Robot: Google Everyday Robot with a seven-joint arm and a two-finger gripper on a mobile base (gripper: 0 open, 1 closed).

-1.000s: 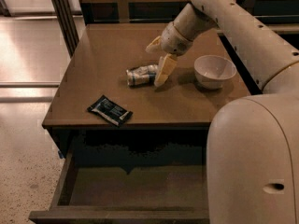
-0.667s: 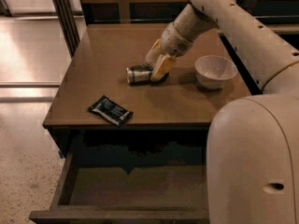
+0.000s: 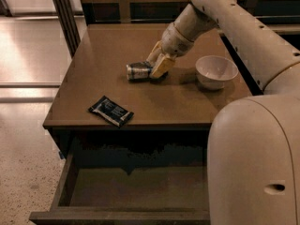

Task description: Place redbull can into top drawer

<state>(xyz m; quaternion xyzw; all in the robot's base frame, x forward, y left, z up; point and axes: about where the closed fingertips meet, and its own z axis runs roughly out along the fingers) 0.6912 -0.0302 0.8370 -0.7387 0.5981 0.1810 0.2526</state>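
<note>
Tan gripper (image 3: pixel 153 68) at silver-blue redbull can (image 3: pixel 137 71); white bowl (image 3: pixel 216 70); black-blue packet (image 3: pixel 110 110); dark-brown top drawer (image 3: pixel 136 187).

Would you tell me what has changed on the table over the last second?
The gripper has stayed about where it was, closing its fingers on the redbull can, and now sits at the can's right end. Whether it has taken hold cannot be told. The can lies on its side about where it was; the snack packet, bowl and open top drawer are unchanged.
</note>
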